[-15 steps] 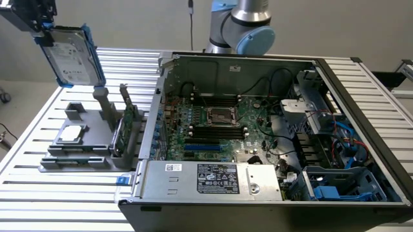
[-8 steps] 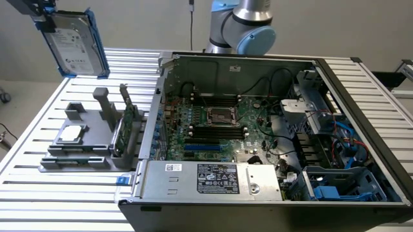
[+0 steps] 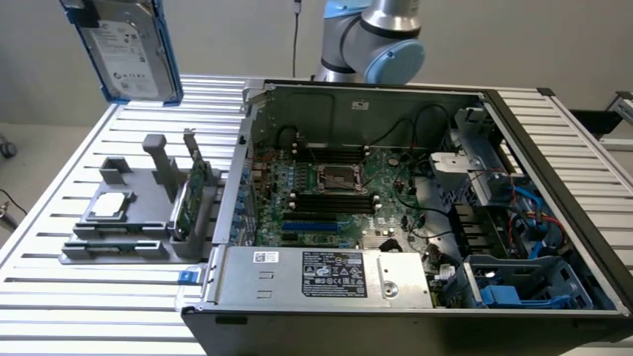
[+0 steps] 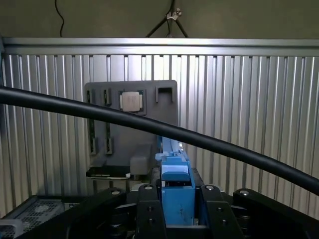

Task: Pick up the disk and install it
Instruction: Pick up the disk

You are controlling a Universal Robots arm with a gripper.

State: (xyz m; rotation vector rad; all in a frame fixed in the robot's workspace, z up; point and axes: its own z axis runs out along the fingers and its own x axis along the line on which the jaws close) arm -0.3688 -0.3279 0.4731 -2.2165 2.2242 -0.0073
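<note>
One half of the job looks done. The flat silver-grey hard drive with a white label, framed in a bright blue plastic carrier, is the disk (image 3: 129, 52). It is off the table and hangs upright in the air at the exterior view's upper left, above the far corner of the slatted aluminium table (image 3: 59, 297). It is well apart from the open grey-and-black metal computer case (image 3: 356, 111), whose green motherboard (image 3: 336, 193) lies exposed. Installing is the half not yet done. The disk is nowhere near the grey drive cage with blue fittings (image 3: 519, 285) in the case's near corner, at the exterior view's right.

In the wrist view the end effector (image 4: 177, 211) is closed on the disk (image 4: 175, 174). A black finger (image 4: 148, 214) presses against each broad face, so the jaws stand at a middling width set by the carrier. Beyond the disk lies the grey moulded parts holder (image 4: 132, 129), with a small square silver chip (image 4: 132, 101) in its pocket. A thick black cable (image 4: 209, 142) crosses in front.

The arm's grey and pale blue joint (image 3: 393, 52) sits behind the case, and its links rise out of the picture. By my judgement the wrist reaches over to the disk from above.
</note>
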